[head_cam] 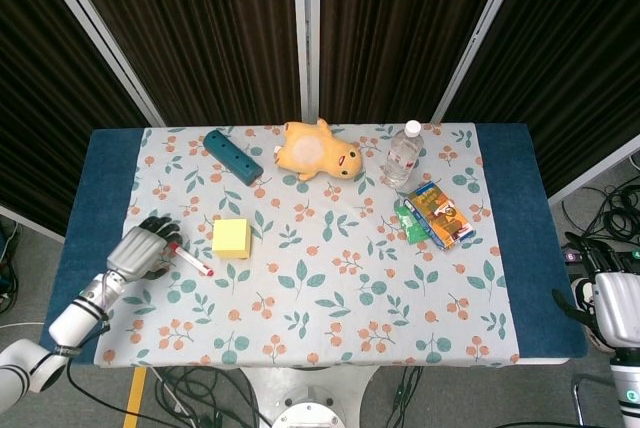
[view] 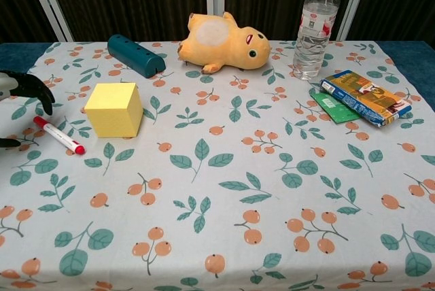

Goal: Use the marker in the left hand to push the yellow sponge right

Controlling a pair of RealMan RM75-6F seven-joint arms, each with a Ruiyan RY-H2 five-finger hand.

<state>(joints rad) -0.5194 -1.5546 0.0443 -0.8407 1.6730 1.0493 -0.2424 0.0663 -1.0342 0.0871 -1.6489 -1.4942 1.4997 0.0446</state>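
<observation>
A yellow sponge cube (head_cam: pixel 231 238) (view: pixel 114 109) sits on the left half of the flowered cloth. Just left of it lies a red-and-white marker (head_cam: pixel 189 258) (view: pixel 59 134), flat on the cloth. My left hand (head_cam: pixel 143 250) (view: pixel 20 90) hovers over the marker's left end with its fingers spread, holding nothing. My right hand (head_cam: pixel 611 304) hangs off the table's right edge, away from everything; whether its fingers are open is unclear.
At the back stand a teal block (head_cam: pixel 232 156), an orange plush toy (head_cam: pixel 318 151) and a water bottle (head_cam: pixel 402 156). A snack box and green packet (head_cam: pixel 437 215) lie right of centre. Blue table edge (head_cam: pixel 100 188) borders the cloth.
</observation>
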